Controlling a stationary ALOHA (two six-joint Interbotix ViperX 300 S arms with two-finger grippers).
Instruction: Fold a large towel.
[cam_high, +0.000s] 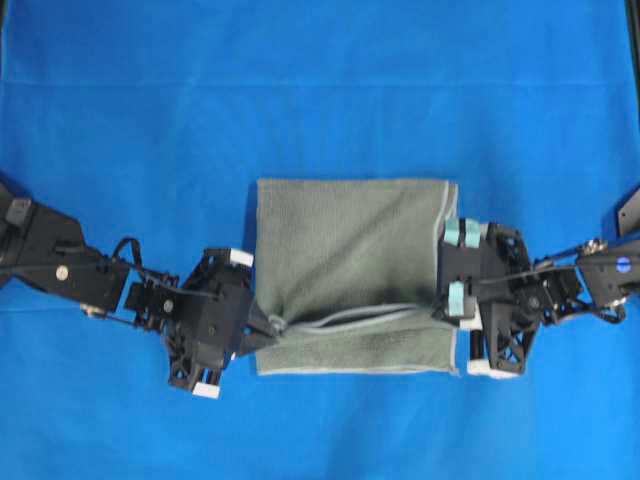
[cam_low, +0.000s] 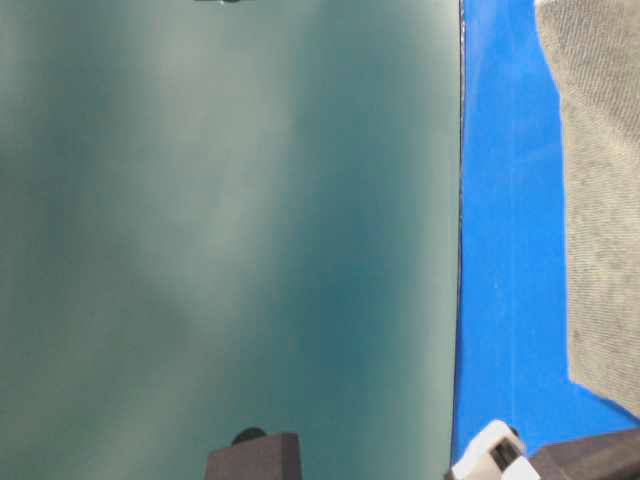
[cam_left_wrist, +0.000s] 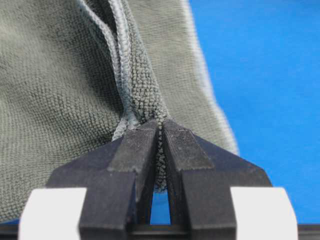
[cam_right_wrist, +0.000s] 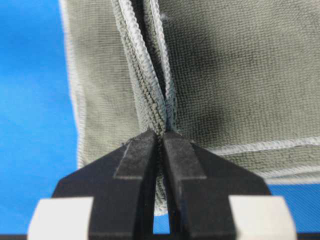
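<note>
While both jaws sit nearly closed, left hand (cam_high: 268, 333) and right hand (cam_high: 440, 305) pinch the towel (cam_high: 350, 240).

the towel (cam_high: 350, 240) is a matt grey-green cloth with a fine looped, nubbly pile and a paler stitched hem with ribbed thread. the blue sheet (cam_high: 300, 90) under it looks smooth, flat and matt. the left gripper (cam_left_wrist: 161, 131) and right gripper (cam_right_wrist: 161, 137) have dull black, plastic-looking fingers with faint layered ridges, and smooth white blocks sit at their near corners.
</note>
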